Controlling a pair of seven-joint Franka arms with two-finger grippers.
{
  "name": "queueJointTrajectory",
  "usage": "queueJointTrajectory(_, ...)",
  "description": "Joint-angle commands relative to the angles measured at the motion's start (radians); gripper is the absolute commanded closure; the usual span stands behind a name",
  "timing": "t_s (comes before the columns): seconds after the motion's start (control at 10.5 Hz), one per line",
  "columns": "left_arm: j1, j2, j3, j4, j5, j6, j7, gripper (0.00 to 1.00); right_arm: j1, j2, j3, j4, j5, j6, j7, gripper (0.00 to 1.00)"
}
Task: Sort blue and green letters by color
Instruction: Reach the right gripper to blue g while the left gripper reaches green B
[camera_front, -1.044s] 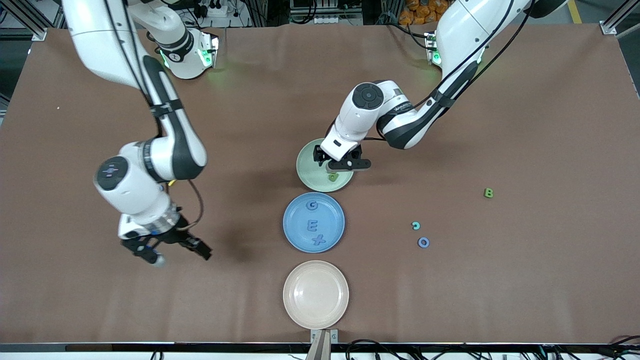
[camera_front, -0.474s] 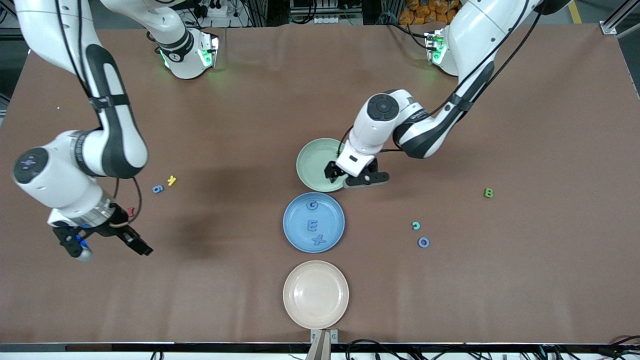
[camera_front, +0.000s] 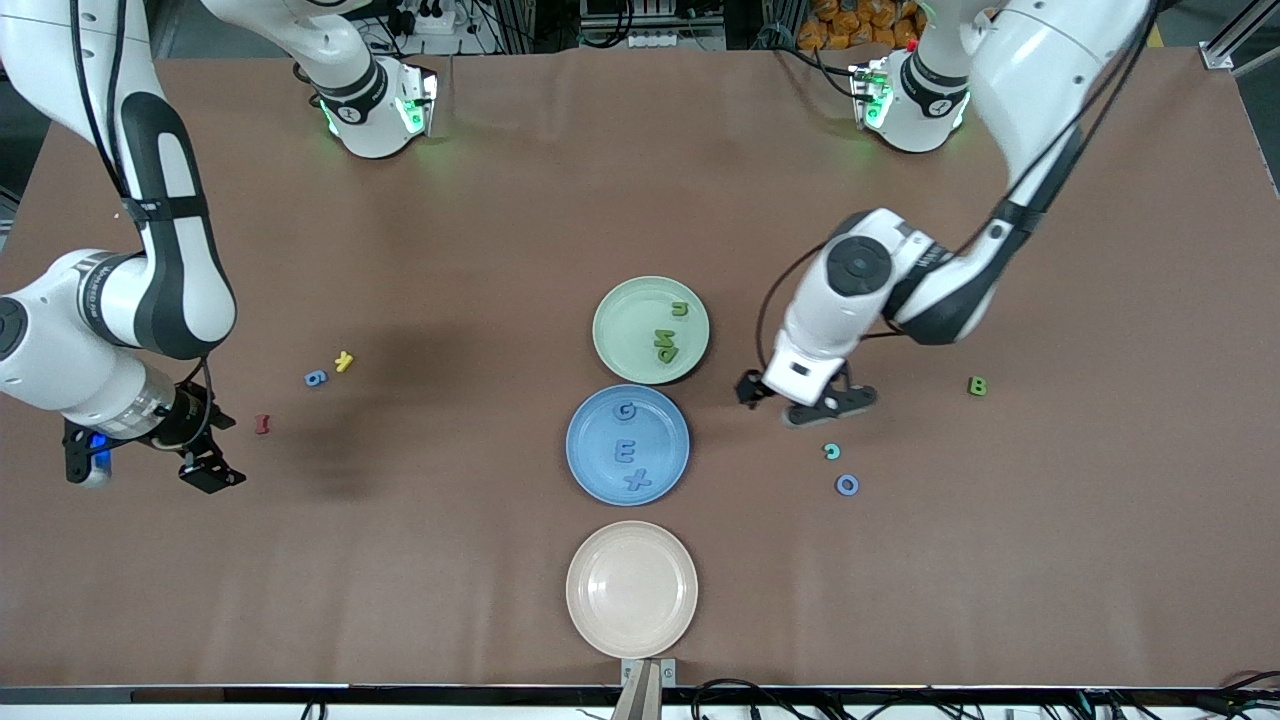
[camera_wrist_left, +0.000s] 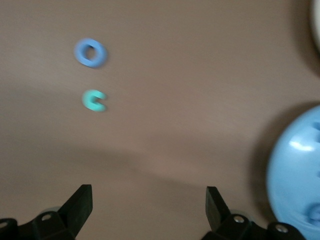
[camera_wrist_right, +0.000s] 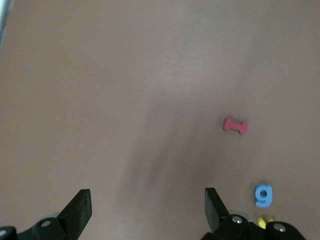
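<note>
The front view looks down from high across the counter (camera_front: 500, 200) toward both robot bases along its top edge, taking in the whole brown surface.

The left wrist view looks close down past the left end effector (camera_wrist_left: 147, 212), its two fingers spread wide, onto bare counter with the blue O (camera_wrist_left: 90, 52), the teal C (camera_wrist_left: 94, 100) and the rim of the blue plate (camera_wrist_left: 295, 170); the front view shares these.

The right wrist view, equally close, looks down past the right end effector (camera_wrist_right: 146, 212), also spread wide, onto the red I (camera_wrist_right: 235, 125) and blue 6 (camera_wrist_right: 263, 195), both also in the front view.
</note>
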Motion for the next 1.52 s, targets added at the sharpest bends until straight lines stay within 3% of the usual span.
queueJointTrajectory(0.0,0.103,-0.027,-0.007,-0.014,0.028,-0.109,0.106,0.00,-0.001,-0.021,0.005,-0.042,-0.024,-0.011,0.261,0.00)
queueJointTrajectory(0.57,0.327,-0.068,-0.012,-0.103,0.023,-0.132,0.394,0.00,0.005,-0.016,0.007,-0.162,-0.065,0.032,0.377,0.00)
queueJointTrajectory(0.76,0.323,-0.151,0.052,-0.193,0.008,-0.097,0.488,0.00,0.014,-0.018,0.008,-0.235,-0.065,0.113,0.377,0.00)
queueJointTrajectory(1.04,0.327,-0.199,0.169,-0.360,-0.012,0.116,0.704,0.00,0.021,-0.019,0.011,-0.312,-0.064,0.179,0.373,0.00)
queueJointTrajectory(1.42,0.389,-0.187,0.177,-0.396,-0.010,0.134,0.880,0.00,0.034,-0.029,0.013,-0.426,-0.061,0.301,0.363,0.00)
